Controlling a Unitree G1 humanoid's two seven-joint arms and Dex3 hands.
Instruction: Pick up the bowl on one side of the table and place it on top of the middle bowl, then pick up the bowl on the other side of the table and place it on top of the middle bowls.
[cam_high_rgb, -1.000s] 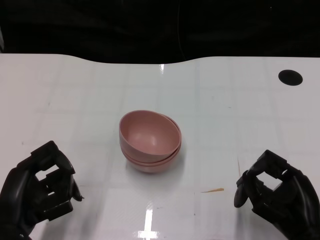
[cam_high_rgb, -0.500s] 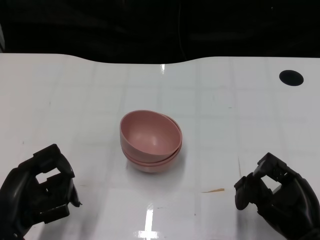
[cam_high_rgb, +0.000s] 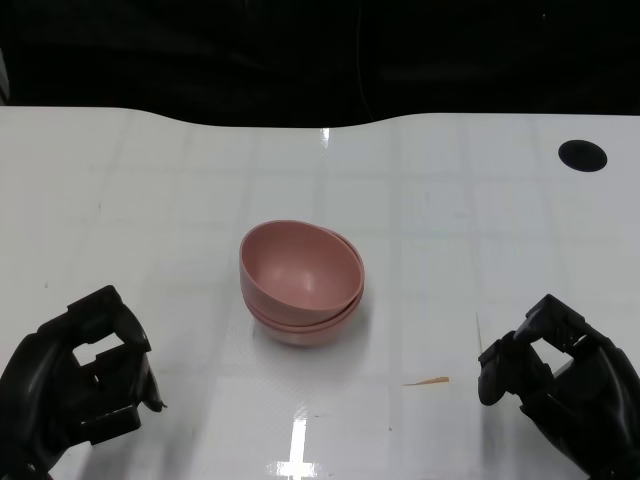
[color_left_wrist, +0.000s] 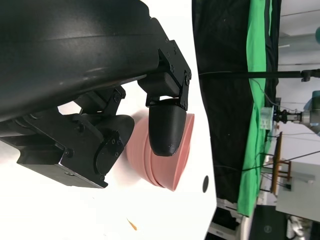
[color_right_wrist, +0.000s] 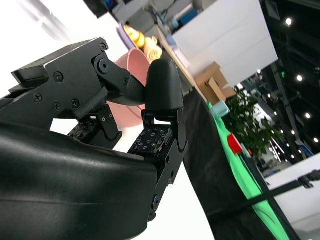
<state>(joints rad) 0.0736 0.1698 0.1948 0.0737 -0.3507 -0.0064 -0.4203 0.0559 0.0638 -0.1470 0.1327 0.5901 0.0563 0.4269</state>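
Head view: white glossy table, far edge wavy against black; bare surface left and right of the centre. Bowls: pink, matt, round, nested in one stack at mid-table, top one tilted; rims suggest three, exact count unclear. One black round hole, far right. One thin orange sliver, near right. Left hand, near left, fingers curled in, holding nothing. Right hand, near right, fingers curled in, holding nothing. Both well apart from the stack.

Left wrist view: black fingers before the pink stack; green drape beyond the table.

Right wrist view: a bowl partly hidden behind the thumb.
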